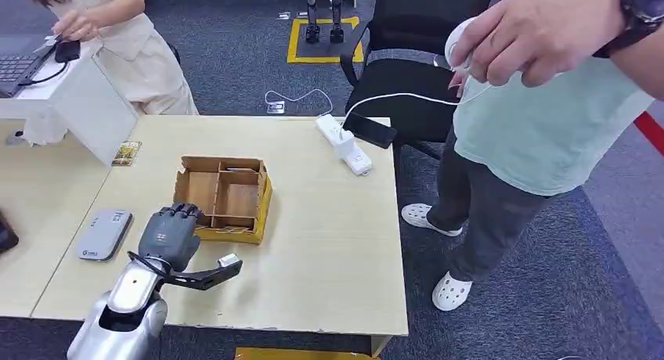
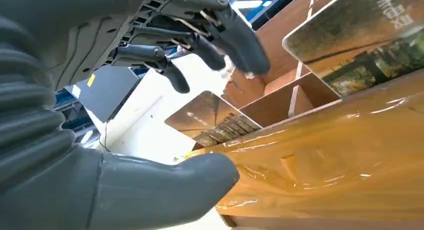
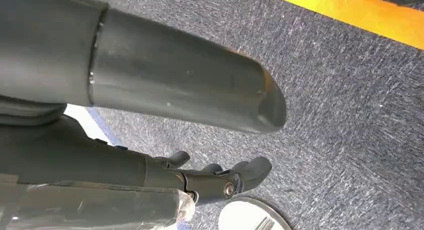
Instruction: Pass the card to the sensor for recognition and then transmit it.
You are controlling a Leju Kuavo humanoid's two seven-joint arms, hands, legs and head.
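Reaching over the near-left corner of the compartmented brown cardboard box with its yellow taped wall (image 1: 225, 194), my left hand (image 1: 167, 236) has its dark fingers (image 2: 235, 37) spread apart above the dividers and its thumb (image 2: 165, 190) low against the outside of the yellow wall; it holds nothing. The glossy picture-printed card (image 2: 212, 117) stands on edge in a compartment just ahead of those fingers, leaning against a divider, its long edge running along the slot. A second card of the same kind (image 2: 360, 40) leans in a farther compartment. So the card lies forward of and below the fingertips, and I judge the coming move is a short dip and pinch. The left hand is clearly the nearer one. My right hand (image 3: 215, 182) hangs over grey carpet, fingers loosely curled, nothing in them.

The flat grey card sensor (image 1: 104, 233) sits on the pale wooden table (image 1: 329, 250), just left of my hand. A person in a pale green shirt (image 1: 540, 109) stands close at the table's right.
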